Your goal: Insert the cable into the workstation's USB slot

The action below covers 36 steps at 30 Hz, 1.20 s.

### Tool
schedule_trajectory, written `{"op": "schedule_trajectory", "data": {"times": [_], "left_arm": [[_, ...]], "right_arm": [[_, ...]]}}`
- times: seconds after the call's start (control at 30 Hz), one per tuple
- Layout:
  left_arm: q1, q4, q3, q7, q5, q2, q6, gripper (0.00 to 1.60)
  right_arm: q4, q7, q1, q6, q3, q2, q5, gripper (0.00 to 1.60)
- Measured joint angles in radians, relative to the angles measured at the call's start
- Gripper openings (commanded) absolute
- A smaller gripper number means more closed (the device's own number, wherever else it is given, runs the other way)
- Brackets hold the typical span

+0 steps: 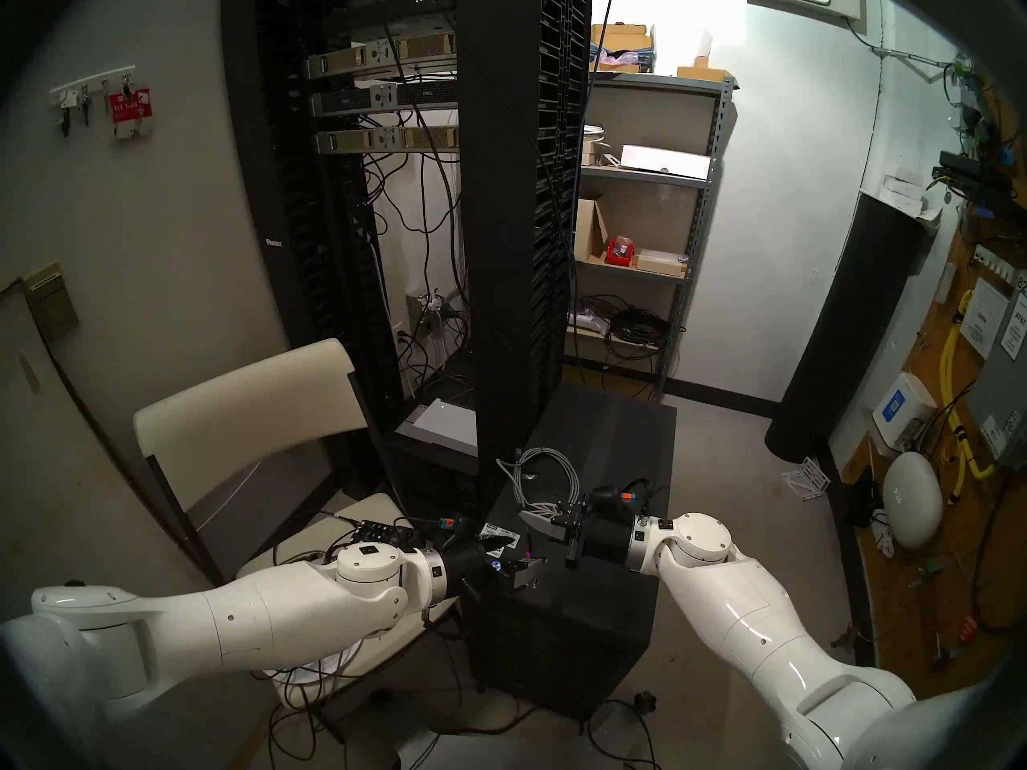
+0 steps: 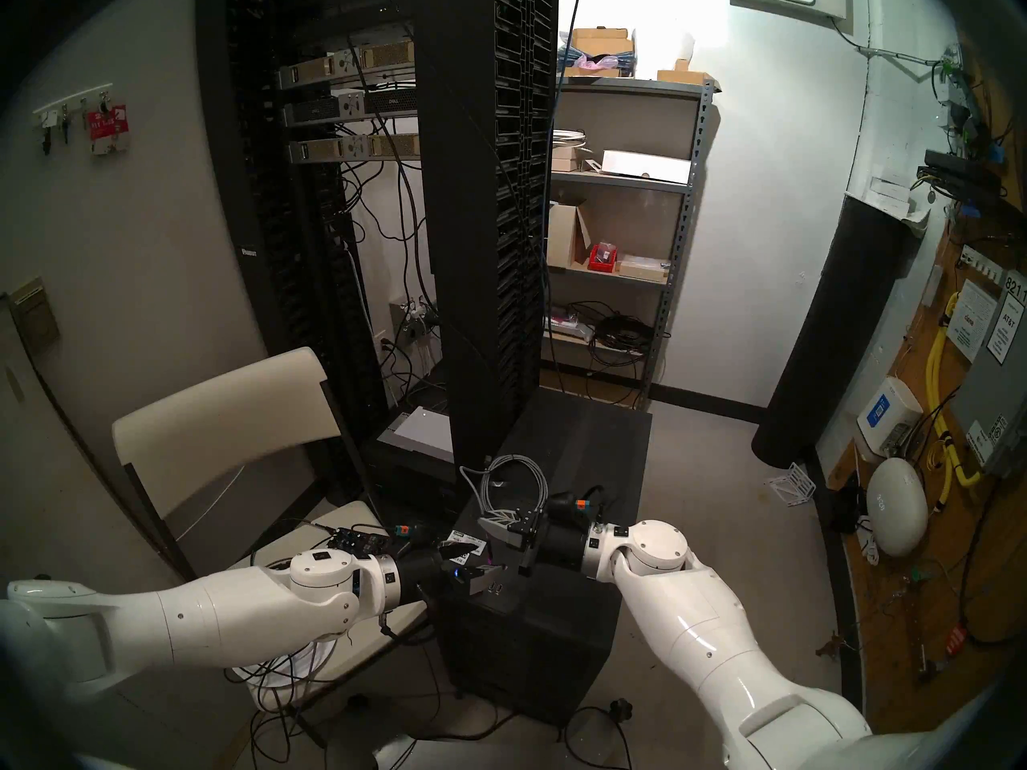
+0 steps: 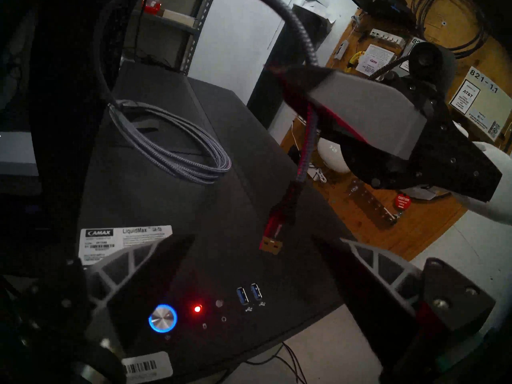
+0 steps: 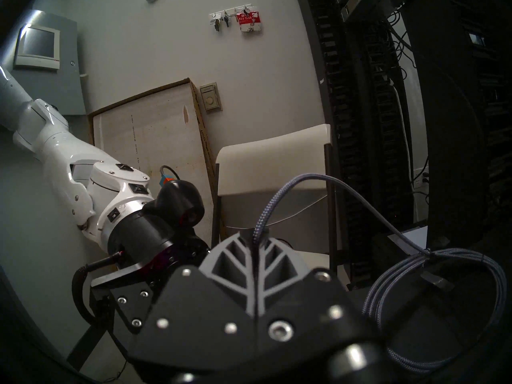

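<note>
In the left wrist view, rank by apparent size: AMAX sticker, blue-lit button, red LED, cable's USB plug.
1. AMAX sticker
2. Blue-lit button
3. Cable's USB plug, close to the button and hanging nearer the camera, so unsure
4. Red LED

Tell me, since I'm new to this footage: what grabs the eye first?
The right gripper, its fingers shut on the grey braided cable, dangles the USB plug above the workstation. On the workstation's front edge glow a blue-ringed power button and a red LED, beside two blue USB ports.
</note>
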Motion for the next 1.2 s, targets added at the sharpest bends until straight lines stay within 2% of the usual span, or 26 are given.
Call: {"op": "schedule_trajectory", "data": {"times": [0.13,0.2,0.4,0.47,0.5,0.57,0.6,0.83,0.93,0.97,1.0,1.03,1.1,1.17,1.2], "left_arm": [[0.012,-0.002,-0.002,0.046,0.054,-0.005,-0.067,1.56],[0.015,-0.002,-0.001,0.068,0.082,-0.007,-0.095,1.46],[0.017,0.002,0.001,0.111,0.14,-0.014,-0.138,1.4],[0.017,0.003,0.001,0.12,0.15,-0.016,-0.143,1.22],[0.017,0.003,0.001,0.122,0.152,-0.016,-0.144,1.19],[0.017,0.003,0.001,0.126,0.158,-0.018,-0.145,0.92],[0.017,0.004,0.001,0.128,0.16,-0.018,-0.146,0.63],[0.017,0.004,0.003,0.128,0.169,-0.02,-0.145,0.59],[0.017,0.003,0.003,0.119,0.168,-0.02,-0.144,0.73],[0.017,0.003,0.002,0.116,0.167,-0.02,-0.144,0.72],[0.017,0.003,0.002,0.113,0.164,-0.02,-0.144,0.6],[0.016,0.003,0.002,0.11,0.163,-0.02,-0.144,0.56],[0.016,0.003,0.001,0.102,0.156,-0.018,-0.143,0.35],[0.016,0.003,0.001,0.088,0.146,-0.016,-0.143,0.0],[0.016,0.003,-0.001,0.075,0.135,-0.015,-0.141,0.0]], "right_arm": [[0.001,-0.003,0.001,0.0,-0.004,-0.003,-0.001,0.0],[0.002,-0.003,0.002,0.0,-0.006,-0.004,-0.002,0.0],[0.005,0.004,0.003,0.0,-0.009,-0.005,-0.002,0.0],[0.006,0.006,0.004,0.0,-0.009,-0.005,-0.002,0.0],[0.006,0.007,0.004,0.0,-0.009,-0.005,-0.002,0.0],[0.007,0.009,0.004,0.0,-0.009,-0.005,-0.002,0.0],[0.008,0.009,0.004,0.0,-0.009,-0.005,-0.002,0.0],[0.011,0.01,0.006,0.0,-0.003,-0.006,-0.003,0.0],[0.011,0.01,0.006,-0.001,0.001,-0.006,-0.004,0.0],[0.011,0.01,0.006,-0.001,0.002,-0.006,-0.004,0.0],[0.011,0.01,0.006,-0.001,0.003,-0.006,-0.004,0.0],[0.011,0.01,0.006,-0.001,0.003,-0.006,-0.005,0.0],[0.011,0.01,0.005,-0.001,0.005,-0.005,-0.005,0.0],[0.01,0.011,0.005,-0.001,0.007,-0.005,-0.006,0.0],[0.009,0.011,0.005,-0.001,0.008,-0.005,-0.006,0.0]]}}
